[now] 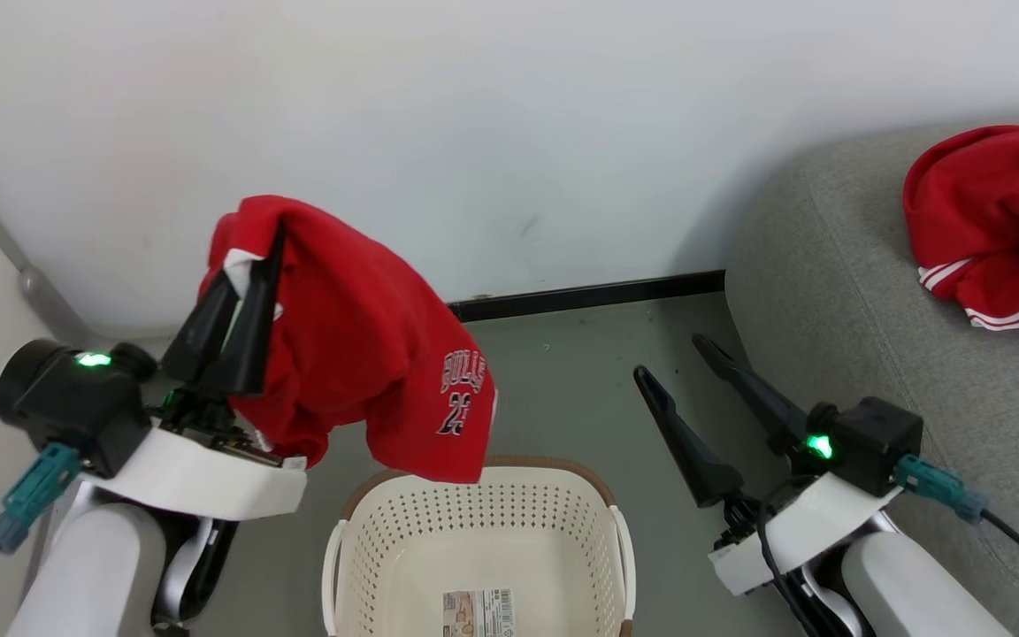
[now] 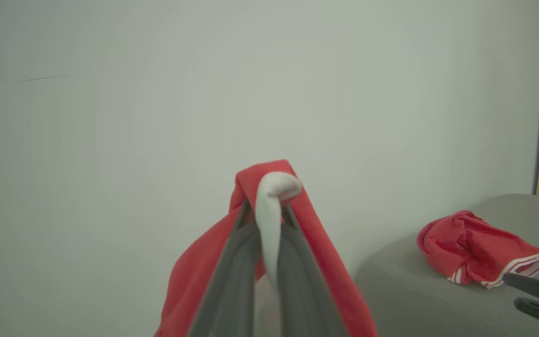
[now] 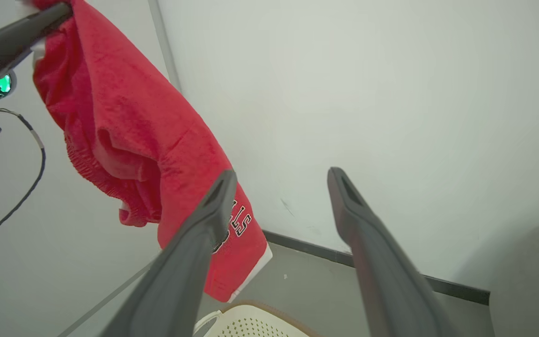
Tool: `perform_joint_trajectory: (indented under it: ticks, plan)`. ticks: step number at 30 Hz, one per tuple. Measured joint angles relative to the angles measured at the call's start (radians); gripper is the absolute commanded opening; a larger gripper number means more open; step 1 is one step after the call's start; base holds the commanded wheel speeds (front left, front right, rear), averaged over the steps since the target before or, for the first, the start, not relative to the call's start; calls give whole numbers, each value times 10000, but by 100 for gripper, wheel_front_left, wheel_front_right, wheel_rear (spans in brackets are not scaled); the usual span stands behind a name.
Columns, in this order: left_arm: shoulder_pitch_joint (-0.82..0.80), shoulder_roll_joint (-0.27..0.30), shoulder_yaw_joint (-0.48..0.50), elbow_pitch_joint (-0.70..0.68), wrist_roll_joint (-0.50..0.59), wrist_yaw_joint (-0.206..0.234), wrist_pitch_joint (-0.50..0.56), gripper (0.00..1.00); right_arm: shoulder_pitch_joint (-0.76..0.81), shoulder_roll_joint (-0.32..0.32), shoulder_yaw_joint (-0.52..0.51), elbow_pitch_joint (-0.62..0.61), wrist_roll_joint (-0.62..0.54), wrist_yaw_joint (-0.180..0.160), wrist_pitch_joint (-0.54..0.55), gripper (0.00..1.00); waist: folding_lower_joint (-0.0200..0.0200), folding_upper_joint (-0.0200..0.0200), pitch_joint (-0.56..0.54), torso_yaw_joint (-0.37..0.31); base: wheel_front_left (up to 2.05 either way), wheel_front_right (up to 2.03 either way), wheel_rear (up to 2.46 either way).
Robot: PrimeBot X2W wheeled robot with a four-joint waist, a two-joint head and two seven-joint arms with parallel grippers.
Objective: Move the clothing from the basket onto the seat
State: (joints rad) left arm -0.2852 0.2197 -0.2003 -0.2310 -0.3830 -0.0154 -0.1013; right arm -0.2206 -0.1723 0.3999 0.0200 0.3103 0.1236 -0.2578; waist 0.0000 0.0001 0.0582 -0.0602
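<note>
Because the red fabric of the held garment [image 1: 368,336] drapes over the left tool [image 1: 253,265], the fingertips are covered and the exact grip point cannot be read. In the left wrist view the two dark fingers stand closed together, with a white strip of the garment pinched between them. The garment hangs over the far rim of the basket [image 1: 368,548]; whether its lower hem touches the rim cannot be determined. Its printed lettering is partly folded, and in the right wrist view partly masked by a finger. The near part of the basket is cut off by the bottom edge of the head view, as is the paper label [image 1: 478,613] on its bottom. The right tool [image 1: 670,356] has its fingers spread apart and holds nothing; it is above the floor [image 1: 563,389] between the basket and the seat [image 1: 828,310]. A second garment [image 1: 996,221] lies crumpled on the seat, cut off at the right edge. A black baseboard [image 1: 589,295] runs along the wall [image 1: 509,106].
</note>
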Motion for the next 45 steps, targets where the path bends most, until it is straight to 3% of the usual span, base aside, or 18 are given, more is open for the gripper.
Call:
perform_joint_trajectory:
  ticks: [14, 26, 34, 45]
  plan:
    - [-1203, -393, -1639, -198, 558, -504, 665, 0, -562, -441, 1034, -174, 194, 0, 0, 100, 0, 0, -10, -136, 0, 0, 0]
    - [-2098, -136, -3072, -314, 1438, -940, 1003, 0, -955, -805, 1103, -109, 491, 0, -2, 100, 0, 0, 111, -135, 0, 0, 0]
    - [-2523, -144, -3674, -441, 1649, -1024, 999, 0, -953, -1007, 1935, 184, 1104, 0, 0, 100, 0, 0, 193, -92, 0, 0, 0]
    - [-2826, -142, -4253, -539, 1728, -1034, 963, 0, -1481, -1294, 1992, 96, 1108, 0, -2, 100, 0, 0, 290, -36, 0, 0, 0]
